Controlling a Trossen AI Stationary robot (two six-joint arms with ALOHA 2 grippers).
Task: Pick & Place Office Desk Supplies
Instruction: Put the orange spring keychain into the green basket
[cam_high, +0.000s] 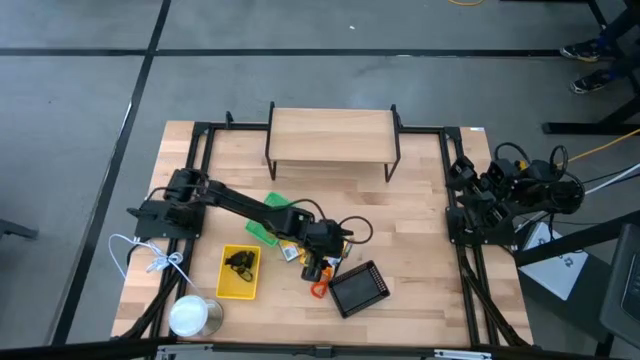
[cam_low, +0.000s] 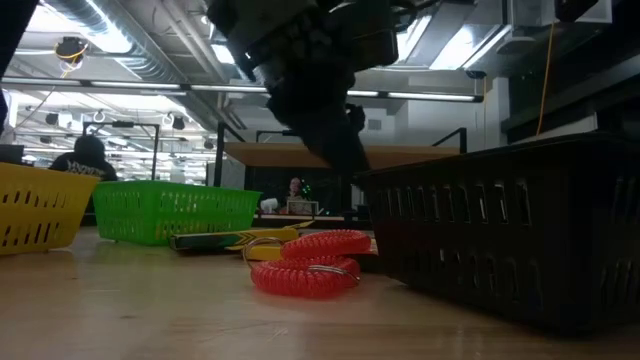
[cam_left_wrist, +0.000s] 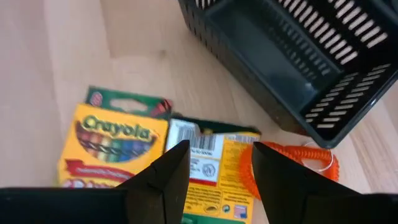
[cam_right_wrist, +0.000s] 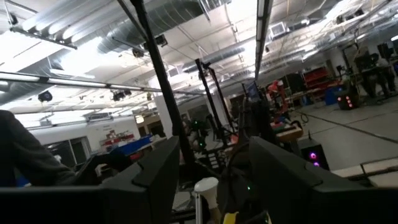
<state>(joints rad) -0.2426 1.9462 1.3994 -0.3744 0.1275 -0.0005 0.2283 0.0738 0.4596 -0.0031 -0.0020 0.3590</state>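
My left gripper (cam_left_wrist: 217, 177) hangs open, slanting down over two printed crayon boxes: one face up (cam_left_wrist: 115, 143), one barcode side up (cam_left_wrist: 211, 168). Both lie flat on the table. An orange coiled loop (cam_left_wrist: 292, 163) lies beside them, by the left side of the black mesh tray (cam_left_wrist: 292, 56). The yellow tray (cam_high: 238, 272) holds a black plug with a cable. The green tray (cam_high: 270, 212) is partly hidden under the left arm. My right gripper (cam_right_wrist: 214, 174) is open at the table's right edge, pointing up into the room, with nothing between its fingers.
A wooden shelf on black legs (cam_high: 332, 135) stands at the table's far side. A white round can (cam_high: 195, 315) sits at the near left corner, and a white cord (cam_high: 150, 258) lies by the left arm's base. The folded right arm (cam_high: 500, 192) waits at the right.
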